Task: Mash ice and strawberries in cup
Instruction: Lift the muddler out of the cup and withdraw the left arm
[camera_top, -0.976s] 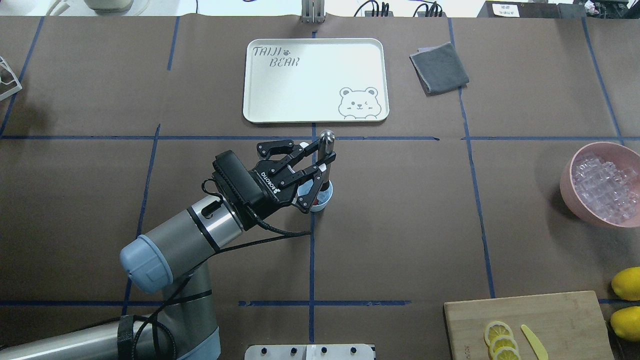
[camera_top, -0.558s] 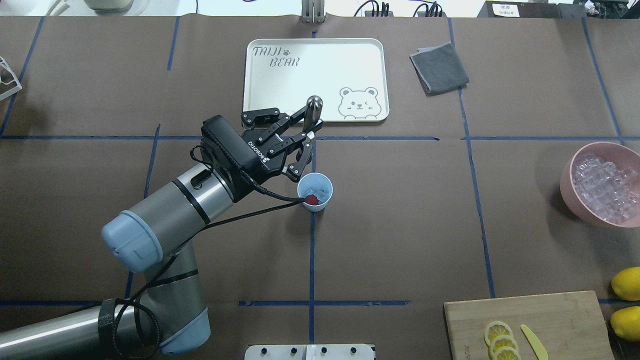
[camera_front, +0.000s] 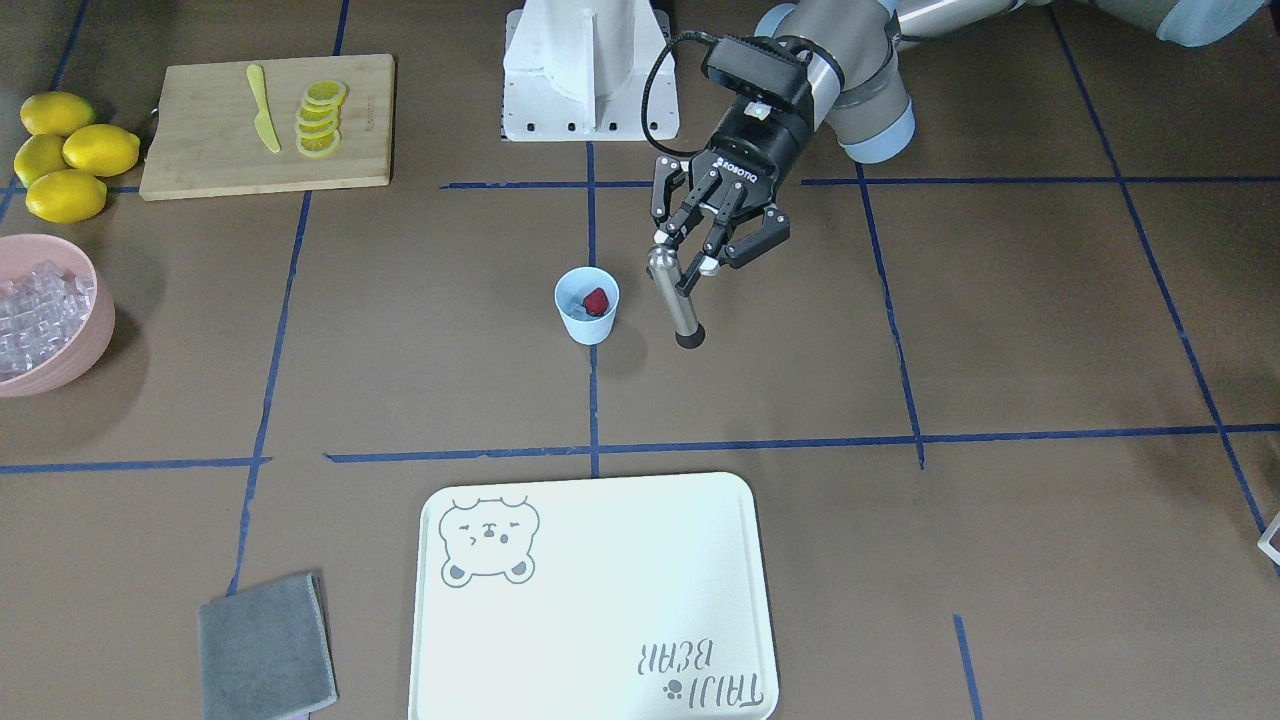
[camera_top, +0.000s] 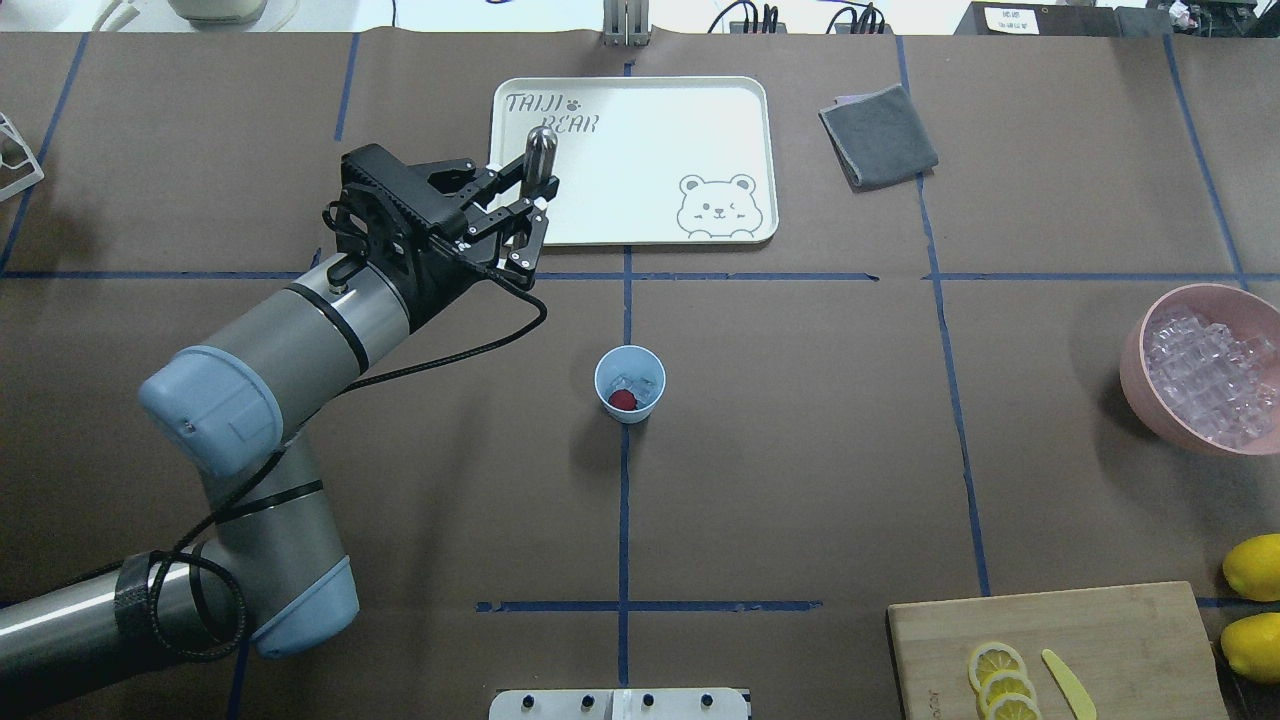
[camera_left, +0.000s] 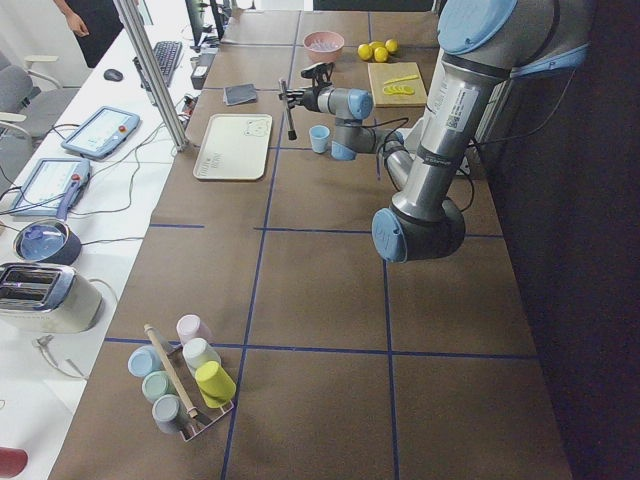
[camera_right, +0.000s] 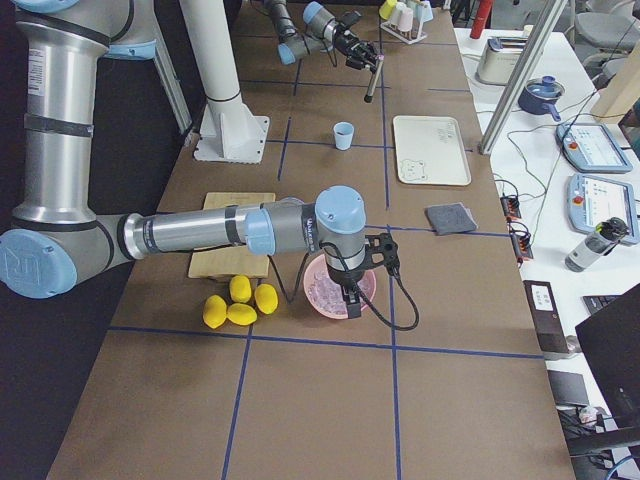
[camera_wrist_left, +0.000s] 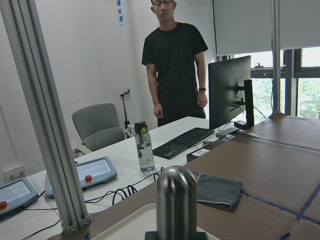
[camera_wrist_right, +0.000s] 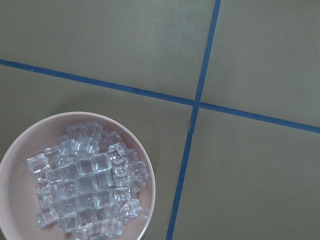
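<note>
The left gripper (camera_front: 683, 262) clamps a steel muddler (camera_front: 675, 300) by its upper shaft and holds it upright, clear of the table and just beside the pale-blue cup (camera_front: 586, 328), on the robot's left of it. The cup stands on the table's centre line. Inside it, the strawberry (camera_front: 597, 301) lies against the wall next to a few cubes of ice (camera_top: 628, 383). The berry looks whole and rounded and the cubes still have edges, but the mashing appears to be over. By that reading, the pressing and grinding are done.

The muddler is a smooth, brushed cylinder with a domed top and a dark foot. The cup is thin, tapering plastic and looks light enough to tip under a sideways push. The right gripper (camera_right: 352, 300) hangs above the pink bowl (camera_top: 1135, 370) of glassy spare cubes (camera_wrist_right: 85, 190), with its jaws open.
</note>
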